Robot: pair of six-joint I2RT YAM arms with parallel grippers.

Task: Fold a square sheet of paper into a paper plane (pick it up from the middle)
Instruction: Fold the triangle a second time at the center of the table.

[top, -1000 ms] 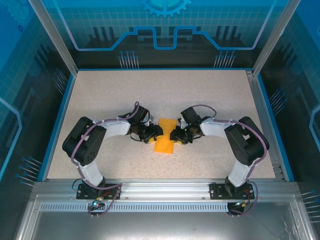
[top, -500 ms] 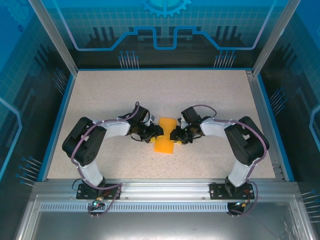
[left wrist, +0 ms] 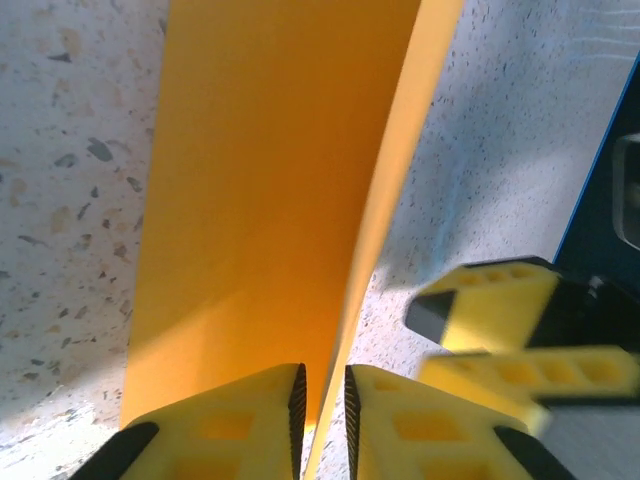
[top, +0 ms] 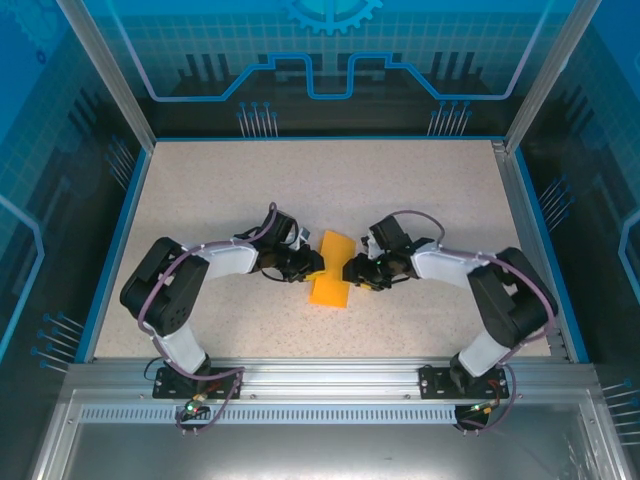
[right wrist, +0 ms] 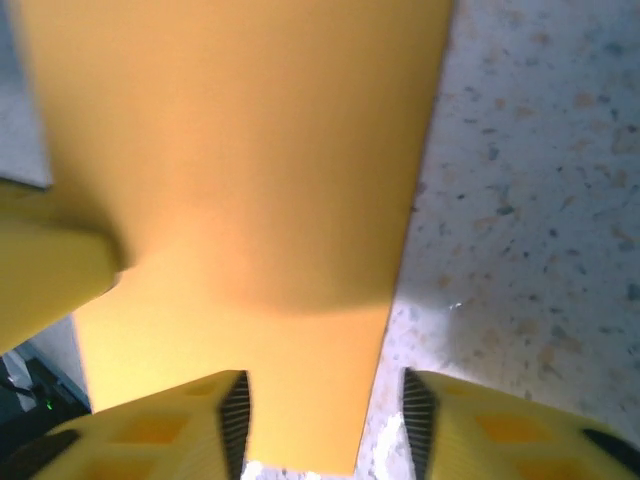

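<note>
The square sheet of paper (top: 331,268) is an orange folded strip in the middle of the table, between both arms. In the left wrist view one flap of the paper (left wrist: 270,180) stands up on edge, and my left gripper (left wrist: 325,400) is closed to a narrow slit on that edge. From above, the left gripper (top: 316,264) meets the strip's left side. My right gripper (top: 349,270) is at its right side. Its jaws (right wrist: 322,420) stand open, astride the near end of the paper (right wrist: 240,180), with the pads off it.
The speckled table (top: 420,190) has blue rails at its sides and a metal frame along the near edge. The right gripper's yellow fingers (left wrist: 490,310) are close beside the left one, a few centimetres apart.
My left gripper has closed onto the paper's raised edge. The right gripper has opened and let the paper go, and its arm has shifted slightly right. The strip's far part now sits tilted.
</note>
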